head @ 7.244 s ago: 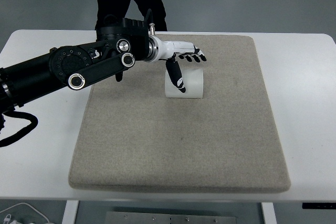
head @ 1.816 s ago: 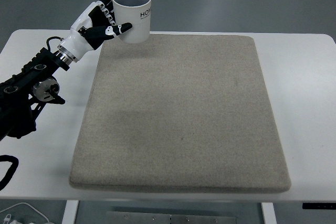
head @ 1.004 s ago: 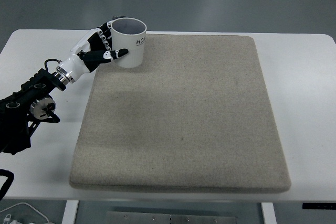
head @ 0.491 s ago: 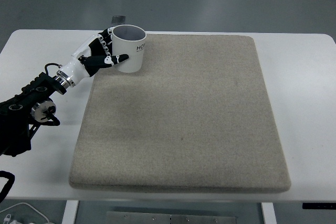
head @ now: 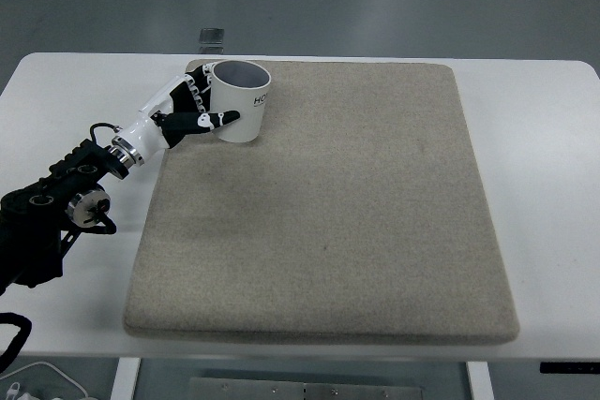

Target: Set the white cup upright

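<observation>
A white cup (head: pixel 242 100) with dark lettering is held upright, mouth up, just above the far left corner of the beige mat (head: pixel 328 213). My left hand (head: pixel 192 108) is wrapped around its left side, thumb across the front and fingers behind, still shut on it. The black left arm (head: pixel 56 213) runs back to the left edge. No right arm shows.
The mat covers most of the white table (head: pixel 544 156). A small grey object (head: pixel 212 37) lies on the floor beyond the table's far edge.
The hand lowered the cup from above the mat's far corner and carried it slightly right and nearer. It is now just above the mat. The person seen earlier is gone.
</observation>
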